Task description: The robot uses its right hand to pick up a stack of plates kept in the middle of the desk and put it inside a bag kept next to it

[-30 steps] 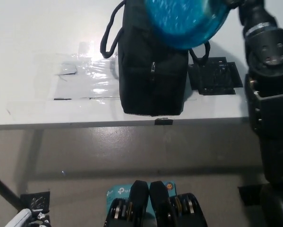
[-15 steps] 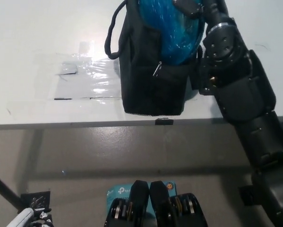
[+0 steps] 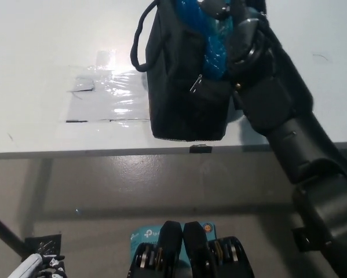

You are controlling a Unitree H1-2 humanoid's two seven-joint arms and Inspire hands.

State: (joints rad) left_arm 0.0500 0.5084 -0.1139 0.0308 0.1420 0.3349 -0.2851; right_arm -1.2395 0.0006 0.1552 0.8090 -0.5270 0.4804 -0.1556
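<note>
Closest to me, down in the bottom left corner, just a sliver of my white left hand [image 3: 37, 267] pokes into frame. It's mostly cut off, so I can't tell if it's open or closed; it's resting well below the desk edge, nowhere near the action.

Past that is the white desk [image 3: 40, 145], with a patch of shiny clear tape or plastic [image 3: 106, 95] stuck on it left of the bag, glare washing out most of it.

The black bag [image 3: 185, 98] stands upright near the desk's front edge, a loop handle sticking out on its left. My black right arm [image 3: 289, 127] runs in from the bottom right and covers the bag's right side.

The blue plates [image 3: 211, 40] are partway down in the bag's open top, only a strip of shiny blue showing. My right hand [image 3: 228, 14] is at the top edge on the plates, wrapped around them as far as I can see, though the fingers are partly cropped and dark.
</note>
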